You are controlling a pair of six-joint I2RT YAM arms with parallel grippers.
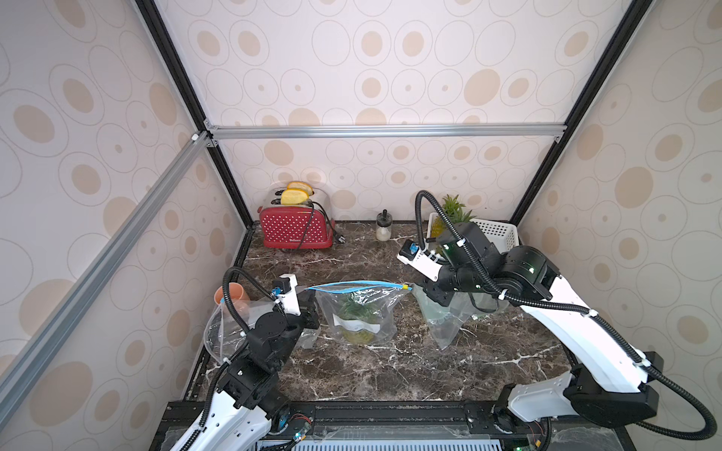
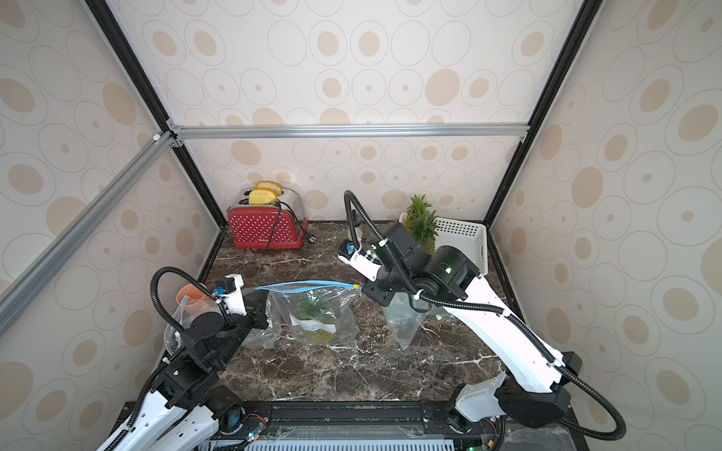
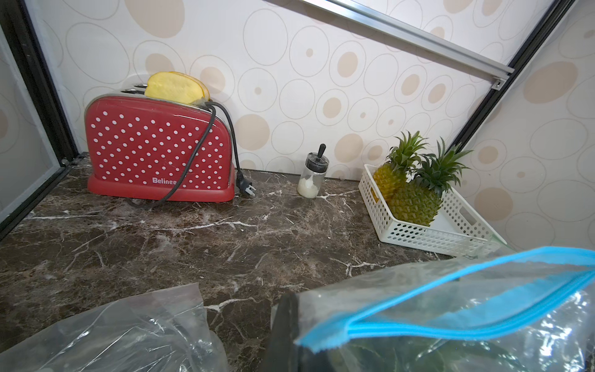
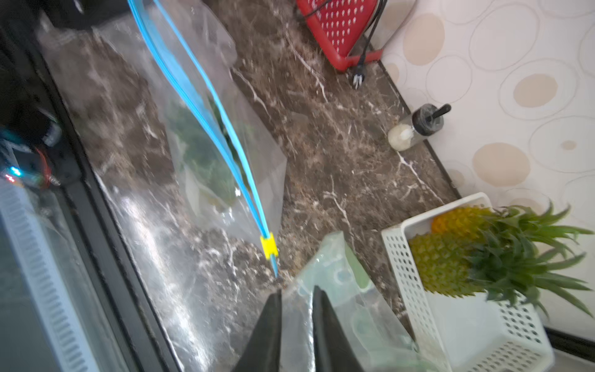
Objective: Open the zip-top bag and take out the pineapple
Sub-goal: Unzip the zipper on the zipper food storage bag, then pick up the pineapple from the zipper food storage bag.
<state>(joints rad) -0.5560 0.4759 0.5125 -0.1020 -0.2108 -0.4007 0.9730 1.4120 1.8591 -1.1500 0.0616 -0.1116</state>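
Zip-top bag (image 1: pixel 363 312) hangs upright; another bag (image 1: pixel 445 328) lies under the right hand (image 4: pixel 296 290).

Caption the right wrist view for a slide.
The right gripper, jaws slightly apart, short of the yellow slider at the end of the parted blue zipper on the zip-top bag holding a pineapple.

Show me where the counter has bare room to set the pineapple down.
Bare counter in front of the zip-top bag, along the near edge; also the strip between it, the toaster and the shaker. Crowded: empty bags on both sides, basket in the back right corner.
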